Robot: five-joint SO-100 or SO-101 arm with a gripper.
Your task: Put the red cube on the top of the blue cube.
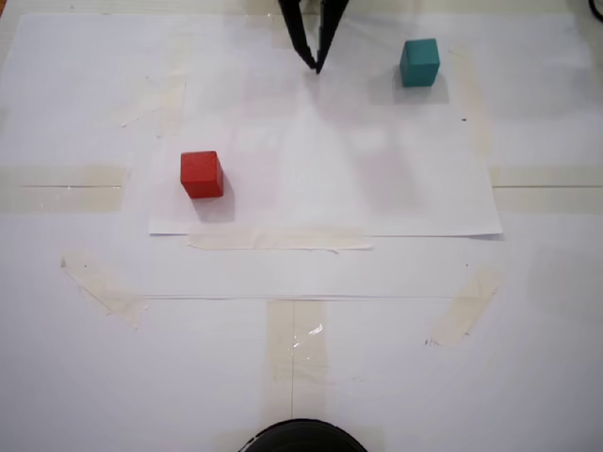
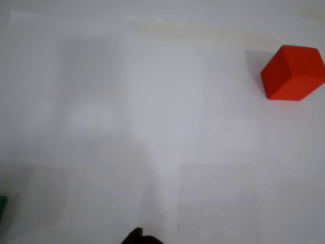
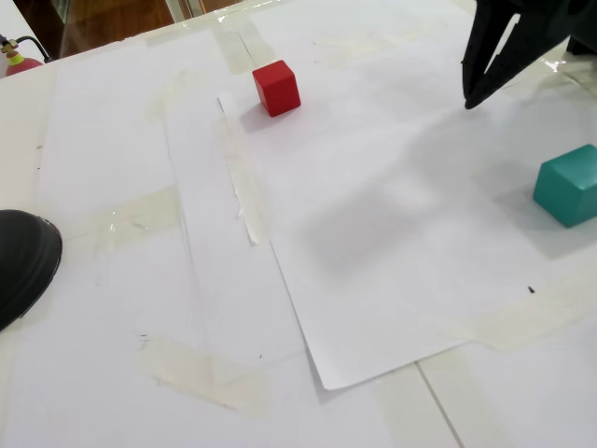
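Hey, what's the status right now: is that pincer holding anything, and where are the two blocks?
Pincer shut, empty, hanging above the paper. Red cube and blue cube apart, untouched. Nothing between pincer and red cube.

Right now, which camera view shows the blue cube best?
A fixed view shows the blue cube best: whole, from above, on the paper sheet. Another fixed view cuts it at the right edge. The wrist view catches only a teal sliver at its left edge.
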